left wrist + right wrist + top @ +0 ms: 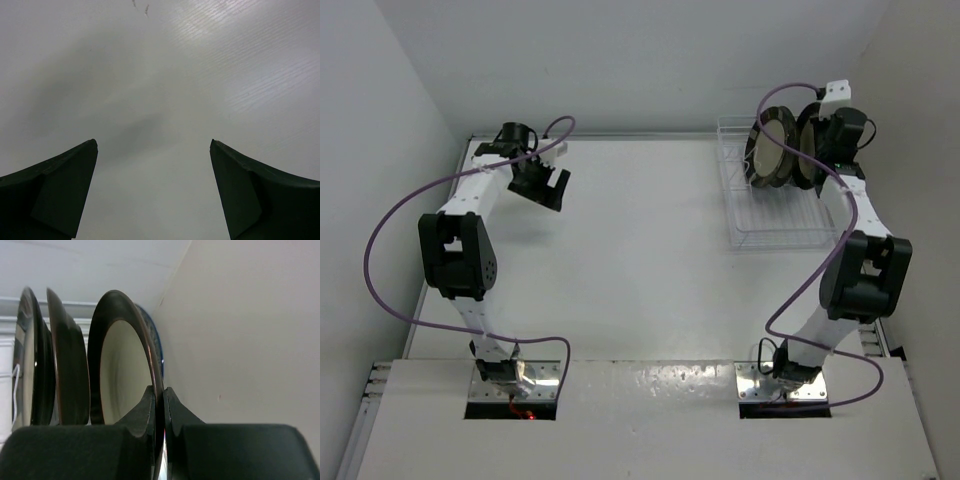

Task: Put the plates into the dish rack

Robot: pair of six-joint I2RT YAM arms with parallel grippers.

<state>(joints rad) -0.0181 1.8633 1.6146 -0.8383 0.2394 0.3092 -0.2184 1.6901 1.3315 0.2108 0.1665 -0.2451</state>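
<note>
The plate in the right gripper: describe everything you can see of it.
The plate is round, glossy and ceramic-looking, cream inside with a broad dark rim. It stands on edge, roughly upright, at the far end of the dish rack. The right gripper is shut on its rim, one finger each side. A blue-edged plate sits close behind; contact cannot be told.

The left gripper (152, 142) is seen from just behind, with its two dark fingers (55, 190) spread wide at the lower corners. Between and beyond them a white table (160, 60) is shown, crossed by soft grey shadows. Two small dark marks (141, 7) are seen at the top edge.
</note>
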